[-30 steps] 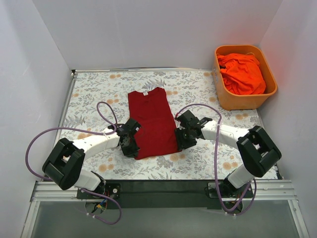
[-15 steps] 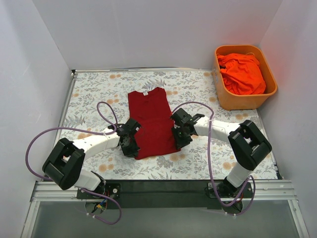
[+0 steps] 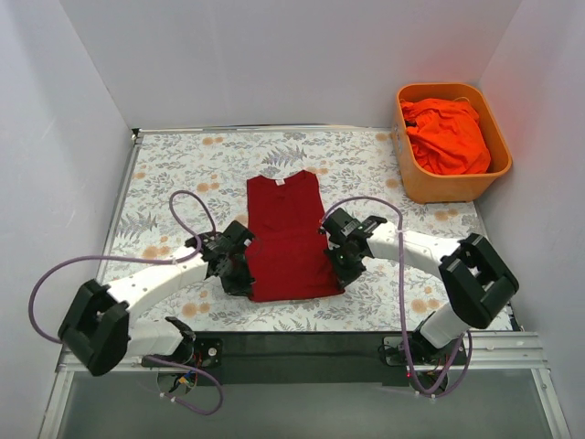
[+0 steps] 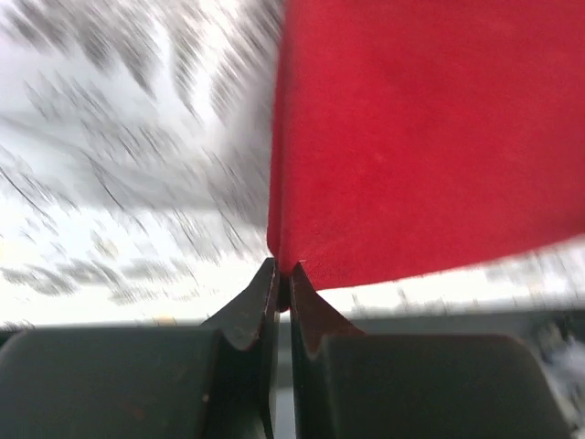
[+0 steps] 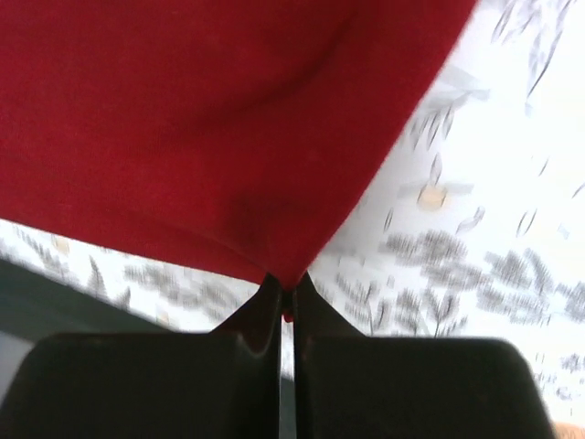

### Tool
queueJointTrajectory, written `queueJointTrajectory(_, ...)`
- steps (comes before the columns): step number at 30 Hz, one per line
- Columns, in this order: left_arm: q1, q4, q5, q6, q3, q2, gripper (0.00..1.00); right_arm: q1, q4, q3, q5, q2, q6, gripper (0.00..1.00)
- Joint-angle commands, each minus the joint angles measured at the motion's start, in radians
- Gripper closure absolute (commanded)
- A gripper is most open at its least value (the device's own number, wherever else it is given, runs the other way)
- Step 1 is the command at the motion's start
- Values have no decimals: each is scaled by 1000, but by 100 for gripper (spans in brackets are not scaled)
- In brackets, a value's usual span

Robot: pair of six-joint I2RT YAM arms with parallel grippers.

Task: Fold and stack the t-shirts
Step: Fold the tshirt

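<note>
Floral cloth covers the table (image 3: pixel 164 183), where your dark crimson t-shirt (image 3: pixel 285 233) now lies slightly nearer the arms and further right. Your right gripper (image 5: pixel 287 283) has just pinched shut on its near right corner. The left gripper (image 4: pixel 281 270) is clamped on the near left one, so the fold can start. The orange-red t-shirt (image 3: pixel 448 135) waits in the tub (image 3: pixel 439 187). The collar tag (image 3: pixel 281 180) is unreadable.
</note>
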Motion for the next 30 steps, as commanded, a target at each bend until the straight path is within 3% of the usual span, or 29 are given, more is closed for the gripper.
queueJointTrajectory(1, -41, -145, 121, 6, -31, -181, 100, 22, -224, -38, -39, -113, -64, 99)
queueJointTrajectory(3, -67, -174, 229, -16, -56, -278, 100, 41, -275, -41, -66, -155, -67, 99)
queueJointTrajectory(7, -134, -268, 294, -59, -52, -394, 100, 76, -397, -5, -102, -264, -47, 99)
queueJointTrajectory(14, -153, -410, 347, -59, 132, -461, 100, 93, -600, 202, -113, -329, -41, 99)
queueJointTrajectory(18, -153, -455, 209, -82, 217, -410, 100, 93, -678, 360, -35, -275, -64, 99)
queueJointTrajectory(19, -153, -463, 96, -106, 229, -392, 100, 88, -681, 392, -10, -260, -73, 99)
queueJointTrajectory(23, -153, -437, -136, -162, 263, -304, 100, 64, -683, 514, 85, -166, -125, 99)
queueJointTrajectory(30, -145, -257, -279, -186, 246, -199, 100, 16, -639, 687, 136, 22, -210, 99)
